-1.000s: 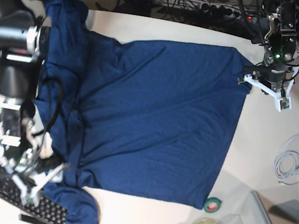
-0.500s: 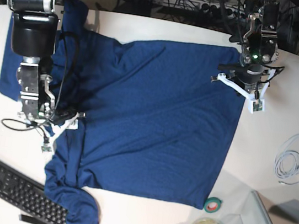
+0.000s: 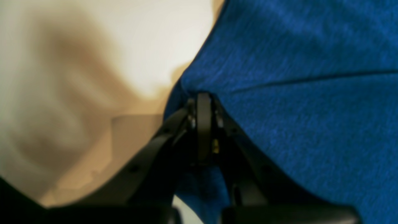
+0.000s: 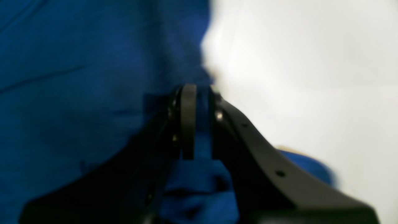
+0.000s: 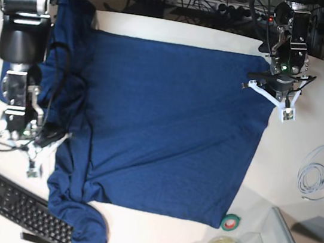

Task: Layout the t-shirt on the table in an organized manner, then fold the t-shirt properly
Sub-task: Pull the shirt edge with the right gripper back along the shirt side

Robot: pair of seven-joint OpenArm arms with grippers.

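t-shirt (image 5: 167,128): navy, spread mostly flat, I see sleeves bunched.
left gripper (image 3: 203,99): clamped on hem.
right gripper (image 4: 194,93): pinching fabric edge.

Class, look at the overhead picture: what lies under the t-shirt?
The t-shirt lies spread on the white table, whose bare top shows around its edges. A black keyboard also sits partly beneath the cloth. The green tape roll touches only its corner.

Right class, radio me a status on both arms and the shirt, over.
Left gripper shut on t-shirt edge. Right gripper pinching cloth too. T-shirt spread on table, sleeve bunched. Tape roll by hem.
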